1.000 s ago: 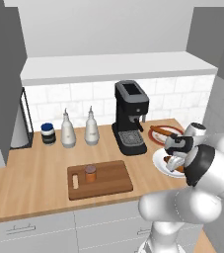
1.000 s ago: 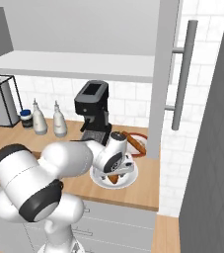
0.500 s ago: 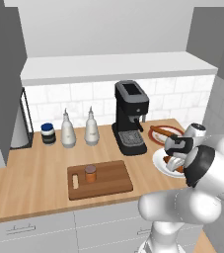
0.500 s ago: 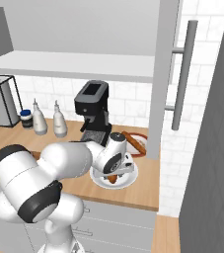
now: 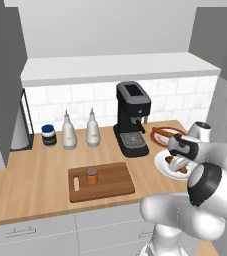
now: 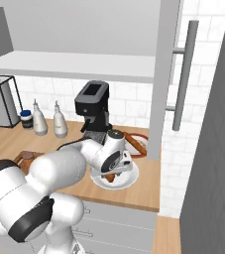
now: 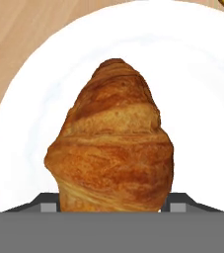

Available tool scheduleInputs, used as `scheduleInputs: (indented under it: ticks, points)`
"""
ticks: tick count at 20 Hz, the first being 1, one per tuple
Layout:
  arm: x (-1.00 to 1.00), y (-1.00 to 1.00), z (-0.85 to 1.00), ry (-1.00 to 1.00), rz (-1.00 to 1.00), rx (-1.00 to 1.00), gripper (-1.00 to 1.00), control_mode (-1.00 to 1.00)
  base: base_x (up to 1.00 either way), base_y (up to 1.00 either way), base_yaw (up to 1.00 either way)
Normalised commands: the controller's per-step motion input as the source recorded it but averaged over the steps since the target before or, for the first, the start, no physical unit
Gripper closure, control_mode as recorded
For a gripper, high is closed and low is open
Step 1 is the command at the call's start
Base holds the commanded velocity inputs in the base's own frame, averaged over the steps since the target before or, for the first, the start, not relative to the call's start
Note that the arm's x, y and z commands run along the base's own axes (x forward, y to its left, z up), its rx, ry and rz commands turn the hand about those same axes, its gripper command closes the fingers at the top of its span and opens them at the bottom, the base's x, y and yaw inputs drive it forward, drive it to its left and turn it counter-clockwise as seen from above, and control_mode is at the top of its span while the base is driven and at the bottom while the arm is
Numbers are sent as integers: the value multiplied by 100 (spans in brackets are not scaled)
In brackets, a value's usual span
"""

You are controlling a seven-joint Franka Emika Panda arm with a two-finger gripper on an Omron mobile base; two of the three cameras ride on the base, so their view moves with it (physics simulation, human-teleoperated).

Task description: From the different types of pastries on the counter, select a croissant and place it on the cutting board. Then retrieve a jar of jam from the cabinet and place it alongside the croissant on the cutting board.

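Two base views and the hand view all show the same step: the grasp on the croissant.

From the left base view, the gripper (image 5: 177,159) sits low over a white plate (image 5: 161,165) at the right middle of the frame, on the light-wood surface (image 5: 30,185). The croissant (image 5: 176,163) shows there as brown bits under the hand; the arm covers most of it. The cutting board (image 5: 110,181) lies lower centre, and a small orange-brown jar (image 5: 91,175) already stands on its left part. A red plate with the stick pastry (image 5: 166,134) lies just behind the white plate, beside the coffee machine (image 5: 131,119).

From the right base view, the hand is at frame centre above the white plate (image 6: 129,177), and the croissant (image 6: 109,177) peeks out beneath it. The board (image 6: 21,158) is cut down to a sliver at the left by the arm.

In the hand view, the croissant (image 7: 114,148) sits mid-plate, and the fingers (image 7: 47,202) flank its middle closely, narrowed onto it. I judge this a grip, though actual contact is cut off by the frame's lower edge.

To do it well: lift straight up until the pastry clears the plate rim, then carry it to the board's bare right part, away from the jar, and set it down low. The grip is around its middle.
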Motion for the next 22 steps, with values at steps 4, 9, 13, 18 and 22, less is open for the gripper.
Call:
scheduleInputs:
  ticks: [4,9,13,18,22]
  points:
    - [-12,16,22,-1,0,0,100,-100,0,0,0]
    - [-29,44,38,1,1,4,100,-100,0,0,0]
    - [-21,69,54,0,4,0,100,-100,0,0,0]
    - [-10,75,43,-2,0,0,100,-100,0,0,0]
    - [-1,83,3,-9,0,-8,100,-100,0,0,0]
